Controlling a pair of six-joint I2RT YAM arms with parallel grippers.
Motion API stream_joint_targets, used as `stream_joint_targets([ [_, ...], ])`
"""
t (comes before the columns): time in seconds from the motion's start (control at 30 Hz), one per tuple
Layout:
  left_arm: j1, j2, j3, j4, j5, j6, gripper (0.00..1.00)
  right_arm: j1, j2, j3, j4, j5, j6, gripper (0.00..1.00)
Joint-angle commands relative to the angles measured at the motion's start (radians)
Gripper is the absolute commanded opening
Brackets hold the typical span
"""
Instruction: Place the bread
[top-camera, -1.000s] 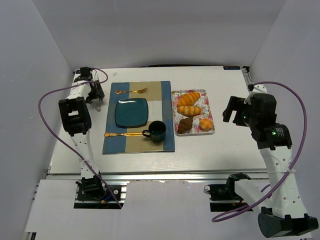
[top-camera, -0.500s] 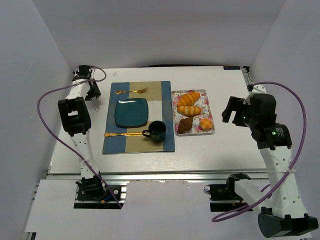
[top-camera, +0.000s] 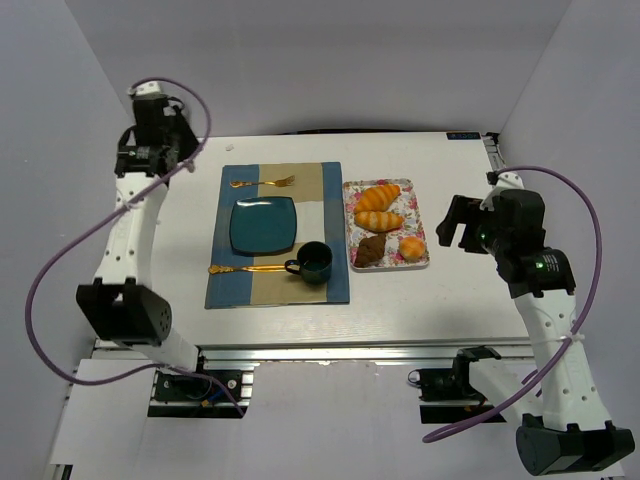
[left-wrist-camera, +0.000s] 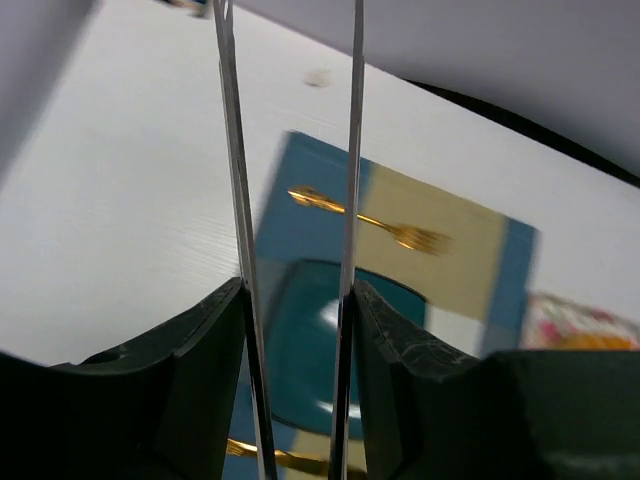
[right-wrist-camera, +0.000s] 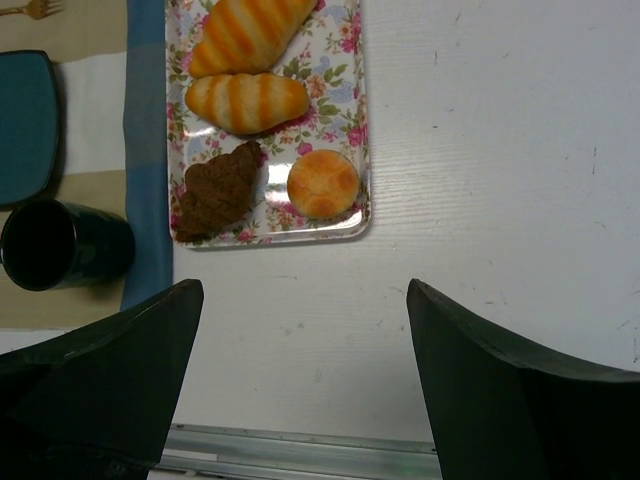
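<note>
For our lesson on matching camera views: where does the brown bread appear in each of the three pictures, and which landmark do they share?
Top external: bread right of centre, in the lower-left corner of the tray.
Left wrist: bread not in view; only an edge of the tray shows at far right.
Right wrist: bread at the tray's lower left, beside the bun.
Shared landmark: the floral tray.

Teal plate (top-camera: 262, 225), dark mug (top-camera: 315, 262), gold fork (top-camera: 265, 183), floral tray (top-camera: 410, 200)
</note>
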Motion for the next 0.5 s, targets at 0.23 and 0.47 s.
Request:
stream_joint_targets([
  [0.23,-0.528,-0.181,-0.147,-0.038,0.087,-0.132,0.54,0.004,-0.039,0.010,0.052,0.149,0.037,0.89],
  [0.47,-0.777,-0.069,-0.081,-0.099,0.090,-0.086,0.56,0.004,-0.116,0.045,0.036,0.277,0.166,0.89],
])
